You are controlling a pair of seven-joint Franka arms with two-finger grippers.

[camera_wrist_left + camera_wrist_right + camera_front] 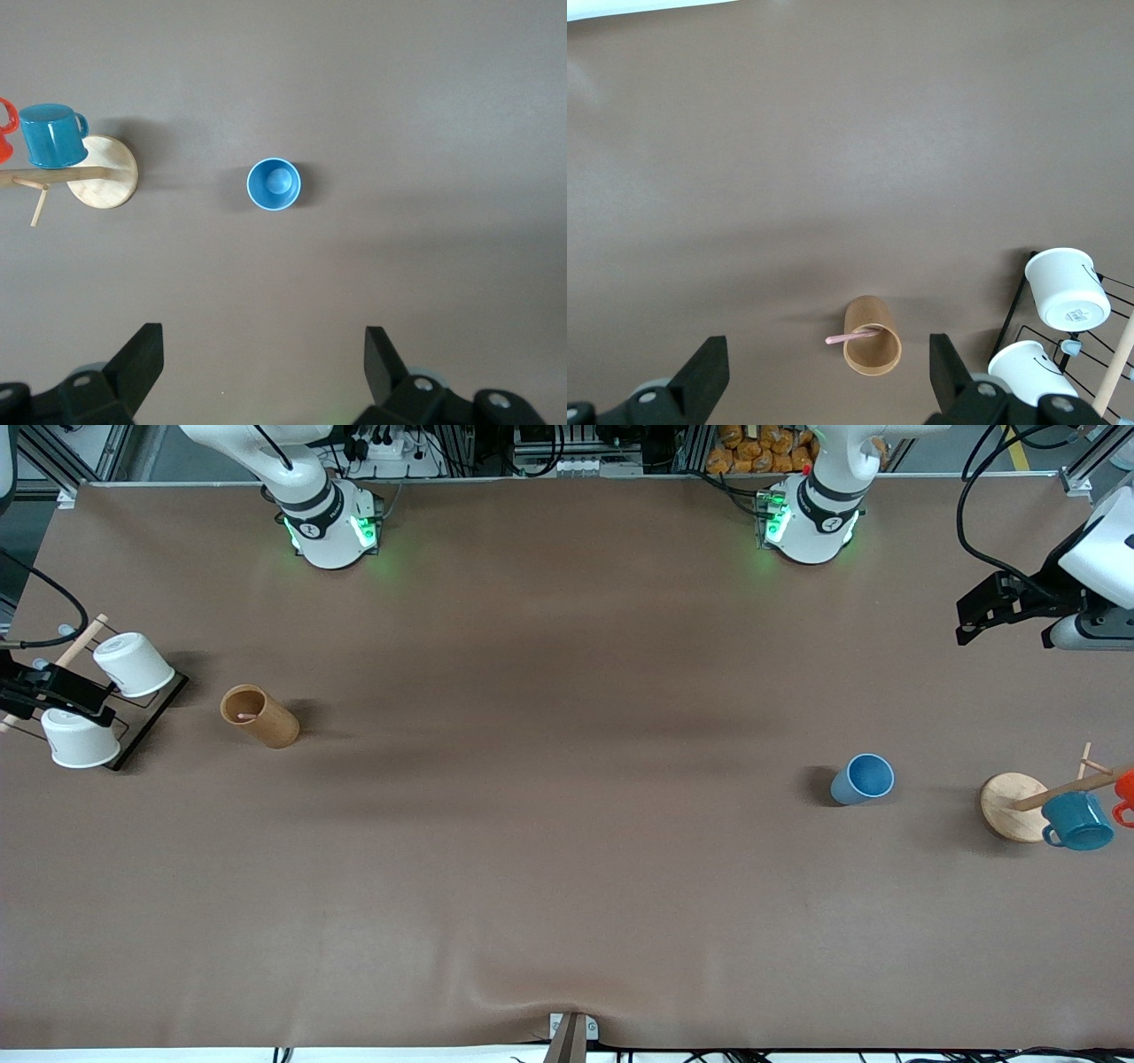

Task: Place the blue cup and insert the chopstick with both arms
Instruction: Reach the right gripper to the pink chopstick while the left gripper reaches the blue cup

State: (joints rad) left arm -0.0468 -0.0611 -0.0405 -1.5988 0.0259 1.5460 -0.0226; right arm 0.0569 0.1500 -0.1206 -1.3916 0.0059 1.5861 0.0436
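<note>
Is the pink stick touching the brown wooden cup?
Touching. In the right wrist view, the thin pinkish-red chopstick leans on the rim of the brown wooden cylinder holder, one end inside and the other poking out over the edge.

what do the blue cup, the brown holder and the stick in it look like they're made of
The blue cup: probably plastic, smooth, matte, even colour with no glaze shine. The brown holder: likely wood or bamboo, warm tan with a darker inner wall. The chopstick: thin pinkish stick, plastic or painted wood; too thin to tell.
</note>
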